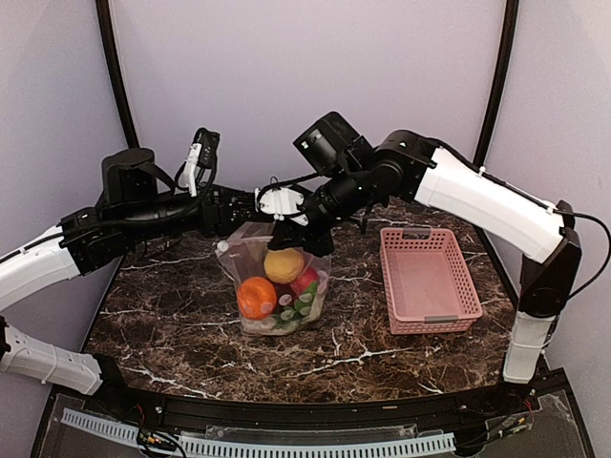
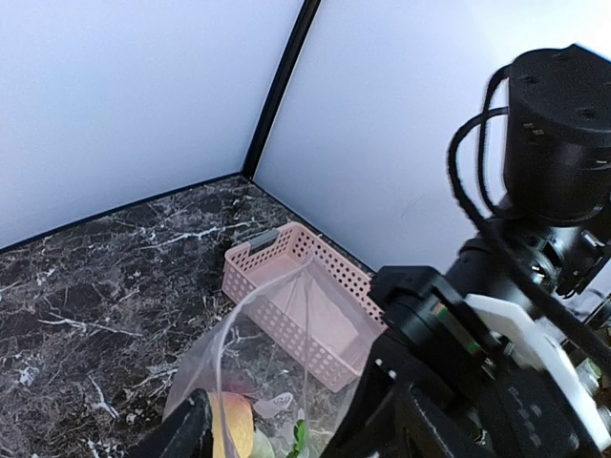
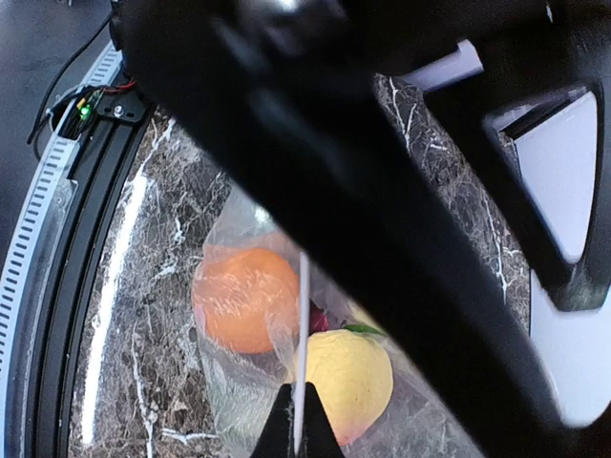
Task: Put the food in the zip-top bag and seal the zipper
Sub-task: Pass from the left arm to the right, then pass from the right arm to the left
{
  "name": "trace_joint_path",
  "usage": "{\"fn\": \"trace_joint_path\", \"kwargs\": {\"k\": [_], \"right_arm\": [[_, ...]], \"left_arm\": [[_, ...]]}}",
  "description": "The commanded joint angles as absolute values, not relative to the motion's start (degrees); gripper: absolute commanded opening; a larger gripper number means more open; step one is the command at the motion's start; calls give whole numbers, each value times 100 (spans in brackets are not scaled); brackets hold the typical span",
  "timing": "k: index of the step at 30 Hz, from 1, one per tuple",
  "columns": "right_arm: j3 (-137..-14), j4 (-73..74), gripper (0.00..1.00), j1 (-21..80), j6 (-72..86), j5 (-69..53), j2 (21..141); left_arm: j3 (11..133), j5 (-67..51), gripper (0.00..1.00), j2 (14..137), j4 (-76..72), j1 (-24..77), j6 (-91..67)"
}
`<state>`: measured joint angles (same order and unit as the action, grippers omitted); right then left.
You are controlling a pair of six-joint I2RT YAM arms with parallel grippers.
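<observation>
**Food is in, now the bag needs shutting**

The zip-top bag [image 1: 250,253] stands in the middle of the table, under both arms. It is clear and crinkly, and the food [image 1: 284,264] shows through: orange, yellow and red pieces. My right gripper [image 3: 301,427] is pinched tight on the zipper [image 3: 302,324] at its right end. The strip runs sideways from there toward my left gripper [image 1: 243,212], which hangs just above the other end with its jaws apart. I think that one pinches next.

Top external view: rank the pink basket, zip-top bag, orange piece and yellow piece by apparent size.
1. zip-top bag and pink basket: too alike to rank.
2. orange piece and yellow piece: nearly equal, both far smaller.
</observation>
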<state>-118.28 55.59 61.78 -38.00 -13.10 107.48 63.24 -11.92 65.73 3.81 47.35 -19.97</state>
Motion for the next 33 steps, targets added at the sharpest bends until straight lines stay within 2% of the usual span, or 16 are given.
{"fn": "trace_joint_path", "kwargs": {"k": [1,8,13,22,24,26,33], "right_arm": [[-11731,5183,0,5937,-3501,-1563,10545],[-11254,4883,0,5675,-3308,-1667,10335],[-11279,4849,0,5616,-3243,-1633,10360],[-11325,4852,0,5615,-3197,-1652,10391],[-11334,4858,0,5613,-3189,-1668,10380],[-11342,4860,0,5608,-3173,-1689,10371],[-11394,4877,0,5611,-3128,-1751,10379]], "left_arm": [[5866,-793,67,5741,-192,4718,-1740],[4800,-1279,76,4727,-489,4719,-1742],[4243,-1678,72,4319,-503,4720,-1652],[4070,-1040,71,4613,-443,4720,-980],[4038,-884,67,4709,-625,4720,-937],[4001,-826,59,4839,-938,4715,-906],[3932,-804,46,5098,-1436,4715,-786]]}}
